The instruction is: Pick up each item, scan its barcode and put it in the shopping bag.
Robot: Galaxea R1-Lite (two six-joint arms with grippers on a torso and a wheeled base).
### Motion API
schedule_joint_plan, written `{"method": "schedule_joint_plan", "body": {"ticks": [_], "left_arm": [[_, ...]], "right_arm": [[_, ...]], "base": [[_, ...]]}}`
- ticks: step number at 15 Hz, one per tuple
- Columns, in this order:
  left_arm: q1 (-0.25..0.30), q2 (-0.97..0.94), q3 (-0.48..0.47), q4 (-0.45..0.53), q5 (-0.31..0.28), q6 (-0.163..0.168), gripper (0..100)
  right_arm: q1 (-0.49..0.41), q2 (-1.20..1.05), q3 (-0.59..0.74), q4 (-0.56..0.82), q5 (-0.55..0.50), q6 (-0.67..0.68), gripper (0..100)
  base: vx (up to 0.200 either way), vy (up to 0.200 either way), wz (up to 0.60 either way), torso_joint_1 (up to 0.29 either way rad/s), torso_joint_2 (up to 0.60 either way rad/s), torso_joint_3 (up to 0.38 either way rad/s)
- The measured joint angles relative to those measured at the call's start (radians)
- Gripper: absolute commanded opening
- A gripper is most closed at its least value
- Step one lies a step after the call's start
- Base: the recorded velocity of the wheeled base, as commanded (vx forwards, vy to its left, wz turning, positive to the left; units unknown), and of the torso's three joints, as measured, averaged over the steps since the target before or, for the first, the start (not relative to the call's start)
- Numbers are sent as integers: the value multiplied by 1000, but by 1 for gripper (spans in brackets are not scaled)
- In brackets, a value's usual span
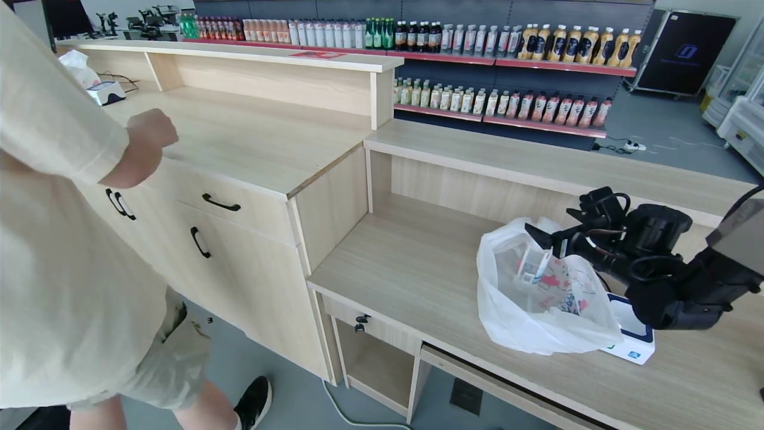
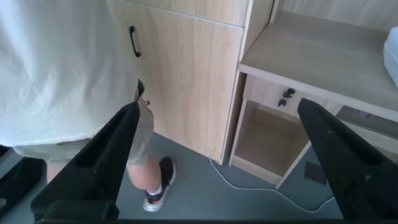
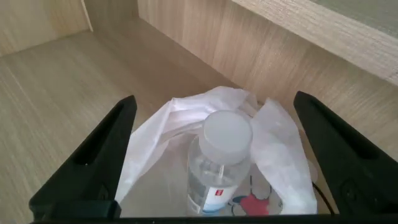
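The right gripper [image 3: 214, 102] hangs with its jaws spread wide and nothing clamped between them. Straight beyond the gap between the two jaws lies the shopping bag [image 3: 180, 118], a thin white plastic one, with its mouth open toward the gripper. A clear bottle [image 3: 214, 168] with a white cap [image 3: 227, 134] stands inside the bag, cap end nearest the jaws and centred between them but touching neither. Something red and blue [image 3: 249, 202] lies deeper in the bag beside the bottle's label; what it is cannot be made out.

In the head view the right gripper [image 1: 549, 222] sits just above the rim of the shopping bag [image 1: 537, 325], which rests on the lower wooden counter [image 1: 406, 269]. The bottle [image 1: 533, 266] shows through the plastic just below the jaws. A flat white-and-blue device [image 1: 634, 341] lies on the counter against the side of the bag that the right arm reaches in from.

The left gripper [image 2: 219, 104] also has its jaws spread wide and holds nothing. Far beyond its gap are the grey floor [image 2: 205, 186] and a wooden cabinet door [image 2: 186, 74] with a black handle [image 2: 132, 41]
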Motion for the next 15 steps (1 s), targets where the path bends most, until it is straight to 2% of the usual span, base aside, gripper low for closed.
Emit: {"method": "schedule_joint_plan", "body": {"ticks": [3,4,6,9,11,13,15], "left_arm": [[-1,0,0,0,0,1,100],[-1,0,0,0,0,1,100],[-1,0,0,0,0,0,100],[0,0,0,0,0,0,100],[-2,0,0,0,0,0,100],[-1,0,0,0,0,0,100],[-1,0,0,0,0,0,100]], "right_arm": [[-24,-245,250,17,-5,-7,100],[-41,-326,296,48,-6,-14,100],[-119,-470,351,163,-22,-67,100],[-300,-617,368,309,-89,-110,100],[-423,-676,355,431,-187,-85,100],[-513,-713,304,617,-247,-52,100],[-572,-726,250,696,-304,-26,100]], "base": [[0,0,0,0,0,0],[0,0,0,0,0,0],[0,0,-600,2,2,2],[0,0,-600,-4,1,5],[0,0,-600,5,5,5],[0,0,-600,2,-2,2],[0,0,-600,0,2,7]]}}
